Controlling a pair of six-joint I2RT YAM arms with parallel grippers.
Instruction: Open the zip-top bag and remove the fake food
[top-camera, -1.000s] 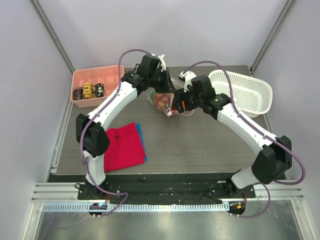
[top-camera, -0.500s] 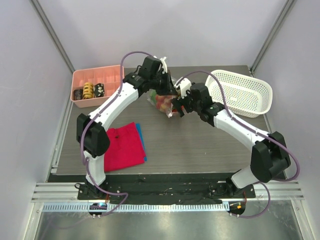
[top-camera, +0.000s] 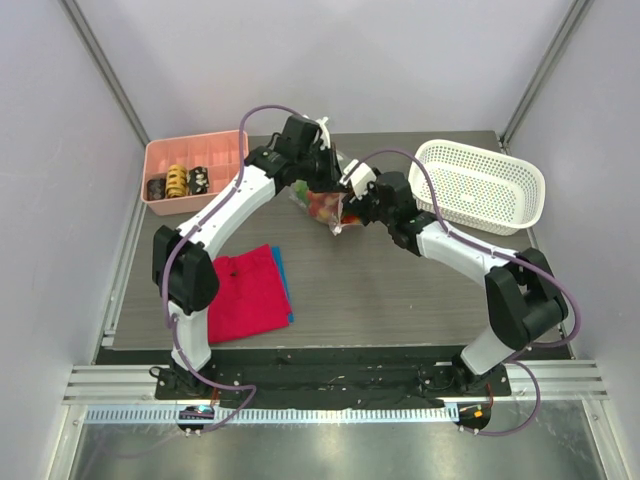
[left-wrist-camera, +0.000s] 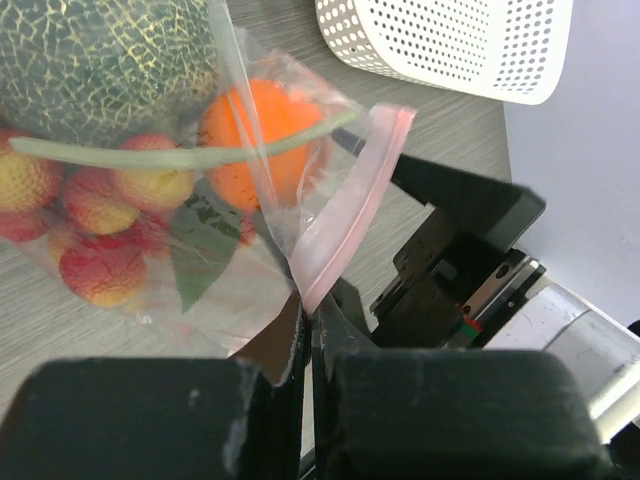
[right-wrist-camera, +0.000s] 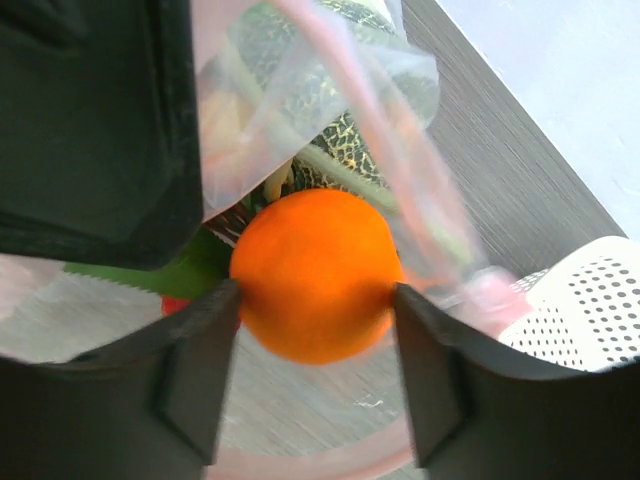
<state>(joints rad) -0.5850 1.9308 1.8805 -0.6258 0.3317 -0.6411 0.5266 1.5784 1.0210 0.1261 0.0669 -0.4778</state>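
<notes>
The zip-top bag (top-camera: 322, 207) lies at the table's far middle, its mouth open. My left gripper (left-wrist-camera: 308, 318) is shut on its pale pink zip strip (left-wrist-camera: 350, 200) and holds that edge up. Inside I see the fake food: an orange ball (left-wrist-camera: 262, 140), red berries (left-wrist-camera: 100, 210), a green leaf (left-wrist-camera: 200, 260) and a green netted fruit (left-wrist-camera: 100, 60). My right gripper (right-wrist-camera: 315, 295) reaches into the bag's mouth. Its fingers (right-wrist-camera: 200, 370) press on both sides of the orange ball (right-wrist-camera: 315, 275). In the top view the two grippers meet at the bag.
A white lattice basket (top-camera: 482, 185) stands at the far right, close to my right arm, and also shows in the left wrist view (left-wrist-camera: 450, 40). A pink tray (top-camera: 190, 168) with small rolls is at the far left. A red cloth (top-camera: 245, 292) on a blue one lies front left.
My right gripper has moved down, into the bag's mouth, and now has its fingers round the orange ball. My left gripper has kept its hold on the bag's edge.
</notes>
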